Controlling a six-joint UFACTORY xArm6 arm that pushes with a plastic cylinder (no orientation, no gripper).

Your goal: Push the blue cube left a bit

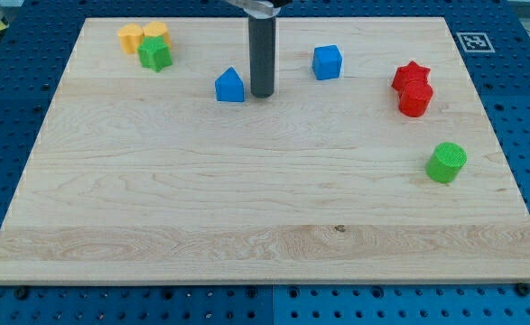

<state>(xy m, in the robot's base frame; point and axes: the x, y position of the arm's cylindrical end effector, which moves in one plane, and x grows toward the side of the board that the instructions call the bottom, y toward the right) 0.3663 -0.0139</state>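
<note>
Camera view shows the blue cube (328, 62) near the board's top, right of centre, looking light, rigid and prone to slide; it wants pushing on its right face. Squat, no long axis, faces roughly square to the board. Empty-ended, my tip (262, 94) stands left, beside the blue house-shaped block (230, 86)

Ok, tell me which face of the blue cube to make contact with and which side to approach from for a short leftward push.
Make contact on the blue cube at the face toward the view's right, mid-face, so it slides straight rather than turning. My tip now sits on the cube's left, just right of the blue house-shaped block, so it should probably circle around the cube first. No end effector grasp is possible; the rod only pushes.
</note>
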